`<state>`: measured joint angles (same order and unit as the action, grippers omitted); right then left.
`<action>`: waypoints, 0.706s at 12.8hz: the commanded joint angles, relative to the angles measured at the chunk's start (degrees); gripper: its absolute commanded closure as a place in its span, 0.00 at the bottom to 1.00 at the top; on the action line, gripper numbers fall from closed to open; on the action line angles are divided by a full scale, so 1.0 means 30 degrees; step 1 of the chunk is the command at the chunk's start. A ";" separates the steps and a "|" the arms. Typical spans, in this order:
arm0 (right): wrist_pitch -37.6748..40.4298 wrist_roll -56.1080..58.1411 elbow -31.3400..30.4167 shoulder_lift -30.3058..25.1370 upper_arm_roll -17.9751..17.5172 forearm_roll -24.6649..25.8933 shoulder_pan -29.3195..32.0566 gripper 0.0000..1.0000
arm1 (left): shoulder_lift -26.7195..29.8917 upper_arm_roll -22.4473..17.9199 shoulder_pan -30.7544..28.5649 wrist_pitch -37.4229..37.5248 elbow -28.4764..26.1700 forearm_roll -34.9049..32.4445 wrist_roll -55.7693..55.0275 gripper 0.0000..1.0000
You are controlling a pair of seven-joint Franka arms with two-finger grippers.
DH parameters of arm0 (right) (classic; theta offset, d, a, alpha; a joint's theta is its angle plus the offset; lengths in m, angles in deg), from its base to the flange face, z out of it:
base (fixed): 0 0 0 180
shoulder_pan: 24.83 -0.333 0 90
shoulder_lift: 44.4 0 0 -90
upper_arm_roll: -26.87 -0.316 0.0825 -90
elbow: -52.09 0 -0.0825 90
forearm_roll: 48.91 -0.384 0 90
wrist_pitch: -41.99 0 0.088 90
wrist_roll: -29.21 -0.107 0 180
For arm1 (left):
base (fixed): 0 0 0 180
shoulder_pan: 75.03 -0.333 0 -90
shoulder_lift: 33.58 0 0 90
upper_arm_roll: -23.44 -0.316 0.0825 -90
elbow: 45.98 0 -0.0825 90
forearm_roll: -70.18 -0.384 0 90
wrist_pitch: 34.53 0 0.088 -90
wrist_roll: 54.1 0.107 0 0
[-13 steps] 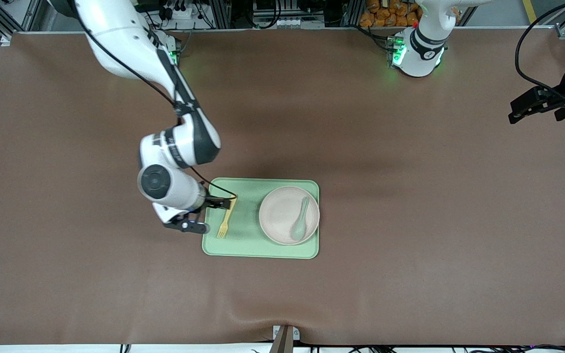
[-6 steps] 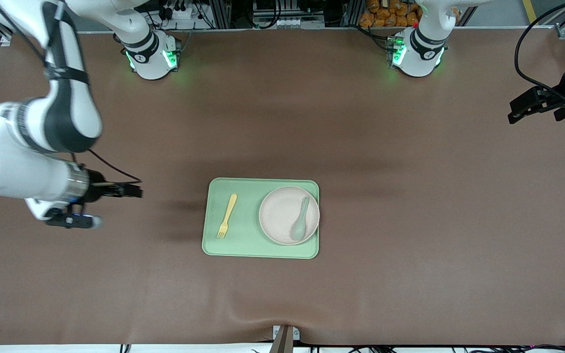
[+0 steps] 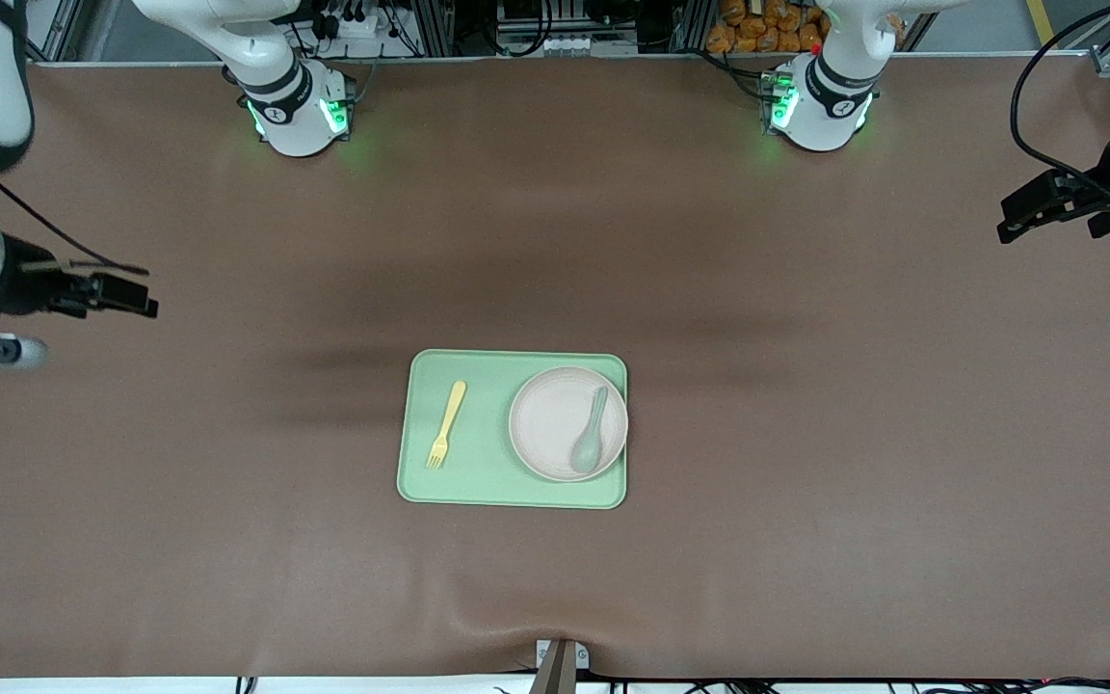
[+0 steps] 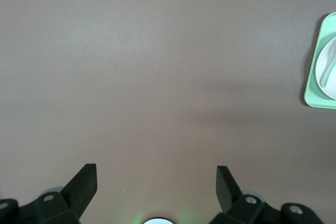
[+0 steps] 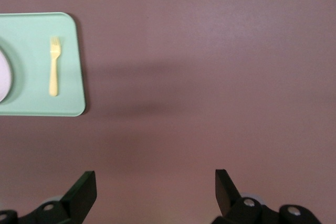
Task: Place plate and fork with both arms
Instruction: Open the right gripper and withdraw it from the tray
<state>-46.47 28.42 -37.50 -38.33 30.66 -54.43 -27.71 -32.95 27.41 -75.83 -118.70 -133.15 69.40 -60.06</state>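
Observation:
The beige plate point(image 3: 545, 419) lies on the pale green tray point(image 3: 478, 482), at the tray's end toward the left arm. The yellow fork point(image 3: 446, 424) lies flat on the tray beside the plate, tines toward the front camera. My right gripper point(image 3: 148, 297) is open and empty, up over bare table at the right arm's end, well clear of the tray. Its wrist view shows its open gripper point(image 5: 155, 192), the fork point(image 5: 53, 66) and the tray point(image 5: 31, 103). My left gripper point(image 3: 1004, 222) waits open and empty over the left arm's end; its wrist view shows the open gripper point(image 4: 156, 187) and the plate point(image 4: 331, 85).
A pale green spoon point(image 3: 591, 434) lies in the plate. The brown table mat point(image 3: 806, 482) runs wide round the tray. The two green-lit arm bases point(image 3: 295, 106) stand at the table's edge farthest from the front camera.
My right gripper was at the fork's handle on the tray; it has let go and swung away to the right arm's end. The fork stays on the tray. The left arm has not moved.

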 commanded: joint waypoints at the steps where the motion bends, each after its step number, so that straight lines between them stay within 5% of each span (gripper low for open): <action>1: 0.1065 -0.1433 -0.0343 -0.1086 -0.1233 0.0581 0.0667 0.00 | 0.0256 -0.0003 -0.0029 0.0021 -0.0095 0.0113 0.0345 0.00; 9: 0.3356 -0.1467 0.1768 -0.1497 -0.1175 0.1577 0.0550 0.00 | 0.0345 -0.0003 0.0001 0.0108 -0.0007 0.0084 0.0345 0.00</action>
<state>-37.20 24.98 -32.62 -42.05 28.30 -50.97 -26.92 -32.94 27.45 -75.82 -118.70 -133.07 69.40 -60.06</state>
